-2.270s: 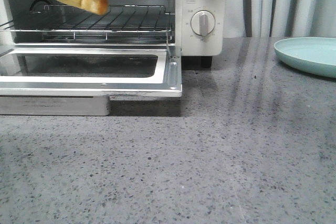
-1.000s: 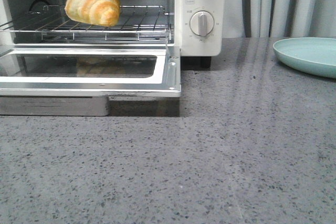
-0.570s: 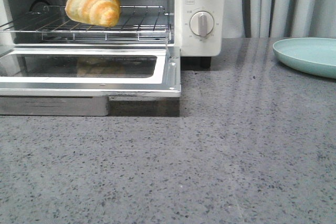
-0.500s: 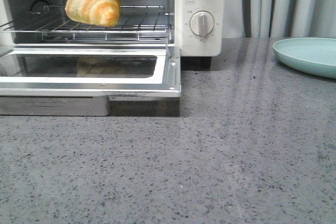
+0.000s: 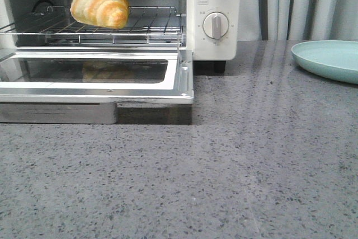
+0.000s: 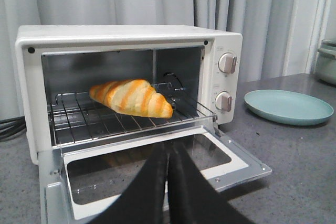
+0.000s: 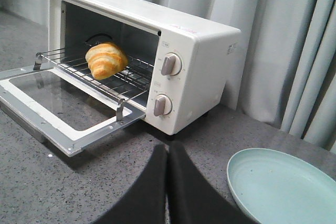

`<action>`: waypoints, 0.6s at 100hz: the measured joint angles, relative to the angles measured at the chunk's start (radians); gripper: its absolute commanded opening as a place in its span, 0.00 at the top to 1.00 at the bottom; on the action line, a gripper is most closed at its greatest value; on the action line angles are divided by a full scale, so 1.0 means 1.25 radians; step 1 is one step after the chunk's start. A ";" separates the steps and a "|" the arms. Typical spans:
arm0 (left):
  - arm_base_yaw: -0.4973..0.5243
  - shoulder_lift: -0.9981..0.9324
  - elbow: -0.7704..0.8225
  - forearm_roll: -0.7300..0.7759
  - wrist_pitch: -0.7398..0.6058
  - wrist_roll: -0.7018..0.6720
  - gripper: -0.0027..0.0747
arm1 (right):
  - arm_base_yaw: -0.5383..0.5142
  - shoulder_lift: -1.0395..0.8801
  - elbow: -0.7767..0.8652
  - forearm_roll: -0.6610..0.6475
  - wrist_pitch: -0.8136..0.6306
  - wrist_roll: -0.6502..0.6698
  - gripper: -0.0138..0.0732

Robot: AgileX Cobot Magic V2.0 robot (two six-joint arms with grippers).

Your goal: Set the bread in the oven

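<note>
Both jaws are pressed together and hold nothing: the left gripper [image 6: 167,182] hangs in front of the open oven [image 6: 126,35], and the right gripper [image 7: 167,182] is over the counter [image 5: 235,172] near the pale green plate [image 7: 278,187]. A moment ago a dark gripper carried the bread [image 5: 100,5] above the wire rack [image 5: 145,23]; now the bread lies there alone, so the placing looks finished, only the door is open. It is golden-orange, glossy, with cream stripes.
</note>
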 measured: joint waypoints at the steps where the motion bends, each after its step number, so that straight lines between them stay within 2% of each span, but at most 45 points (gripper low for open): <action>1: 0.000 0.000 0.003 0.000 0.000 0.000 0.99 | 0.000 0.000 0.000 0.000 0.000 0.000 0.91; 7: 0.001 0.000 0.015 0.026 -0.004 0.000 0.99 | 0.000 0.000 0.000 0.000 0.000 0.000 0.91; 17: 0.015 0.000 0.048 0.151 -0.028 -0.012 0.99 | 0.000 0.000 0.000 -0.001 0.000 0.000 0.91; 29: 0.062 0.000 0.142 0.290 -0.093 -0.129 0.99 | 0.000 0.000 0.000 -0.001 0.000 0.000 0.91; 39: 0.109 0.000 0.227 0.318 -0.148 -0.239 0.99 | 0.000 0.000 0.000 -0.001 0.000 0.000 0.91; 46: 0.135 0.000 0.245 0.322 -0.133 -0.299 0.99 | 0.000 0.000 0.000 -0.001 0.000 0.000 0.91; 60: 0.152 0.000 0.245 0.338 -0.101 -0.335 0.99 | 0.000 0.000 0.000 -0.001 -0.002 0.000 0.91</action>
